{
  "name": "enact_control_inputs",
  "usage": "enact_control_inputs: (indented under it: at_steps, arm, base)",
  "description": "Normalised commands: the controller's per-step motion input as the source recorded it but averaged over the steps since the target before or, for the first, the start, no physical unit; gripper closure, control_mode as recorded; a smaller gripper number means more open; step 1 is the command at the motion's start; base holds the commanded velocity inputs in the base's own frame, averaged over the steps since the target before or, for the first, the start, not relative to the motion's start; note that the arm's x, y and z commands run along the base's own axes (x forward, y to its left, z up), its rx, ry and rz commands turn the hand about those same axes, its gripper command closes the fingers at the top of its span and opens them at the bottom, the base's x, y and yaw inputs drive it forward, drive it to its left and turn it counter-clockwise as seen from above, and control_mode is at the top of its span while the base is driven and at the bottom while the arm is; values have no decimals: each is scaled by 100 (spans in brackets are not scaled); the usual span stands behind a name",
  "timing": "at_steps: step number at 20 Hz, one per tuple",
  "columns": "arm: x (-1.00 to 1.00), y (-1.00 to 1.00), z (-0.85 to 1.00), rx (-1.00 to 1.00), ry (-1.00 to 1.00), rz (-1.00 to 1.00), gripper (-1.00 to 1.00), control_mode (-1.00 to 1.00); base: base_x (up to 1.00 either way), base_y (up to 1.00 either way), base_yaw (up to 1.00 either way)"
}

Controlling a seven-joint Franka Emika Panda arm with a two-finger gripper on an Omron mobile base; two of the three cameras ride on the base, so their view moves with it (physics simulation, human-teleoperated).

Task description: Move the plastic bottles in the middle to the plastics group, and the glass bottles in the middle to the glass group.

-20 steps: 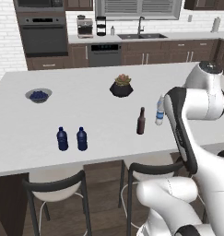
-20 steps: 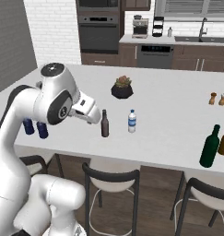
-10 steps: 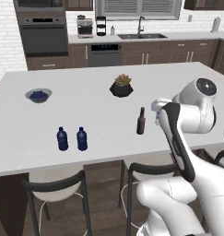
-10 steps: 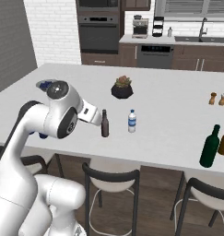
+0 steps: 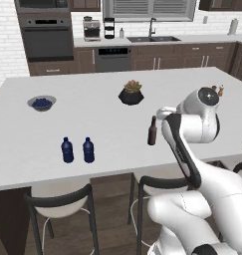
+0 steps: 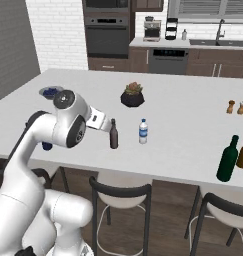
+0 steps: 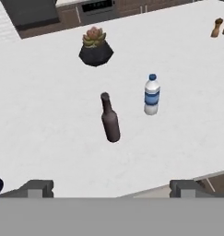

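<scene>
The fingers [image 7: 111, 188] are standing wide apart and empty, facing the brown beer bottle [image 7: 110, 118] on the worktop [image 7: 49, 133], probably lining up a grasp.

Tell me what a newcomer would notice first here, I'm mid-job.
Probably the white arm looming over the near edge of the counter, its open gripper facing a dark brown bottle and a clear water bottle standing side by side mid-counter. Next, two dark blue bottles at the left and a green bottle far right.
</scene>
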Motion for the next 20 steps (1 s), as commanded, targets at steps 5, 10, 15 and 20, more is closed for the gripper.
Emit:
enact_control_inputs:
  at_steps: [5,10,15,20]
  arm:
    - [19,0,-41,0,-9,7,-100,-100]
    - [37,3,-13,0,-5,2,-100,-100]
    - [46,7,-2,0,-3,0,-100,-100]
    - [47,1,0,0,-1,0,-100,-100]
  base:
    - [0,0,0]
    - [0,0,0]
    - [0,0,0]
    - [0,0,0]
